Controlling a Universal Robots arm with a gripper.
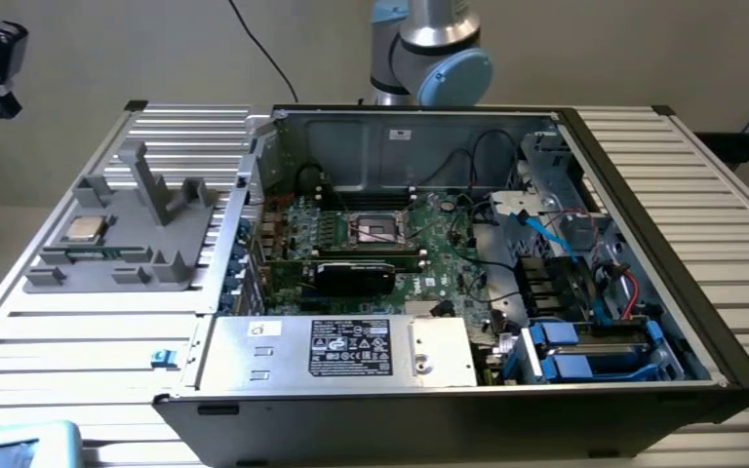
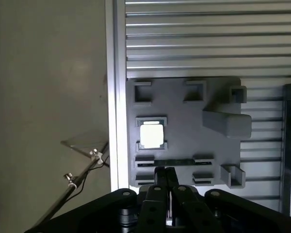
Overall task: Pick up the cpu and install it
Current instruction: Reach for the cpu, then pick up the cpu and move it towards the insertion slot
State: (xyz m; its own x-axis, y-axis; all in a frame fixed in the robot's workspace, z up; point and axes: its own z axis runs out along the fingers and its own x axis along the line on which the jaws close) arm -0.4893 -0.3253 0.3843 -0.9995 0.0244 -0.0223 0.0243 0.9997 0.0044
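Black pincer (image 2: pixel 165 171) fingers sit closest to the wrist camera, pressed together with no gap and nothing between them. Below and a little beyond their tips lies the cpu (image 2: pixel 151 135), a pale shiny square. It rests flat in a pocket of the grey holder (image 2: pixel 184 111), with a raised lip on the near side and another on the far side. The pincer hangs well apart from it, touching nothing. The holder rests on the slatted tabletop (image 2: pixel 208 43), close to the tabletop's edge.

Risks, as I judge them:
- With the fingers together, a straight descent would press the tips onto the chip's metal top rather than straddle it.
- The two lips seem to leave only the other two sides free, so a turned wrist could land a finger on a lip.
- The chip is thin and smooth, and a shallow or off-centre hold may let it tilt or slip.
- The holder's upright posts, off to the side of the pincer, could catch a finger.

The wrist view gives the detail of how the chip sits in its pocket and how the closed tips line up with it. The exterior view gives the wider layout. The open computer case (image 1: pixel 667 244) stands beside the holder, and the dark socket (image 1: pixel 381 227) on the board inside lies far from the pincer, with a black block (image 1: pixel 355 276) just beside it.
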